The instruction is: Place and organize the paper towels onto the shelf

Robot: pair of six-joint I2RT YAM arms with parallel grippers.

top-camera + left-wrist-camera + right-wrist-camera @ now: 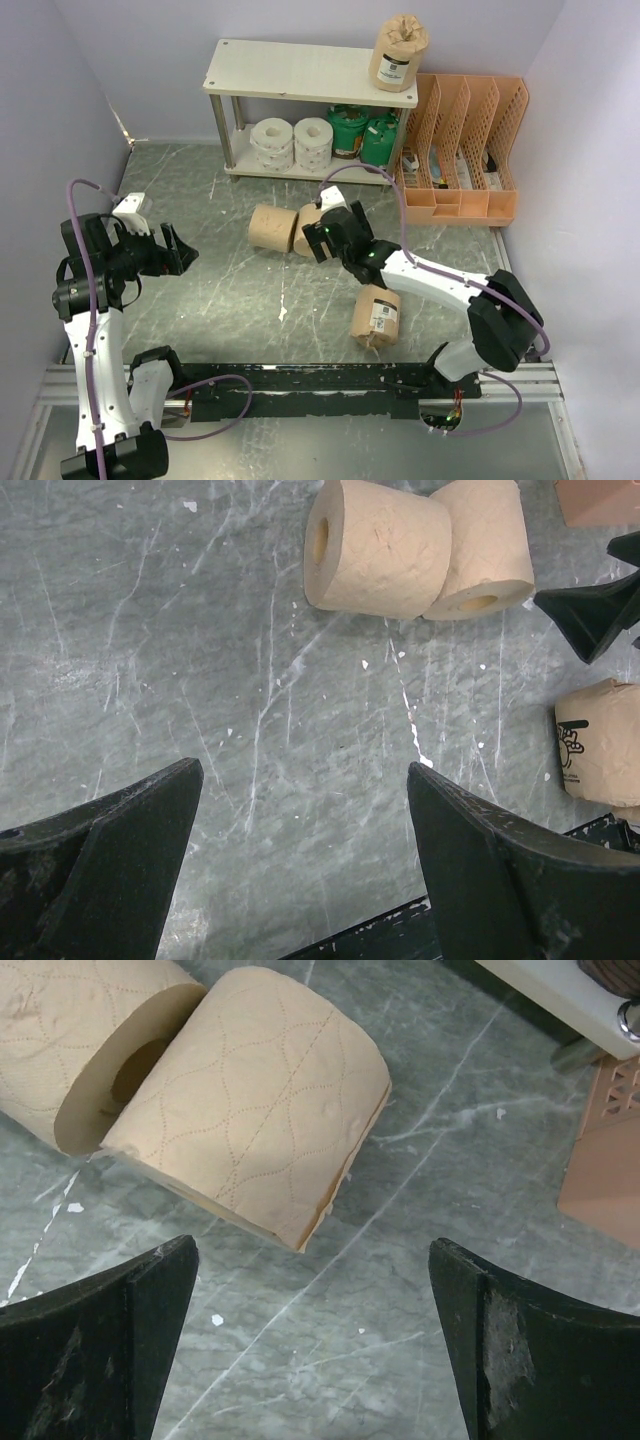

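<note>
Tool, left: black two-finger tool (pixel 182 250), spread, empty, 9 o'clock over grey marbled bench (pixel 210 300).
Bare rolls: two tan unwrapped paper towel rolls (pixel 272 228), touching, lying mid-bench.
Tool, right: black two-finger tool (pixel 318 238), spread, empty, just beside them.
Wrapped roll: tan paper-wrapped barcode-labelled roll (pixel 376 316), 6 o'clock, on bench.
Shelf: cream two-tier metal-legged shelf (pixel 290 68), 12 o'clock; white patterned rolls (pixel 272 143) and green-wrapped rolls (pixel 348 130) on the lower tier, second tan wrapped roll (pixel 397 52) on top.

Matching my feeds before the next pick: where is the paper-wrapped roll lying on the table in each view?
Top external: paper-wrapped roll, lower centre, right of middle.
Left wrist: right edge, partly cut off.
Right wrist: not in view.
Shared landmark: the two bare tan rolls.
</note>
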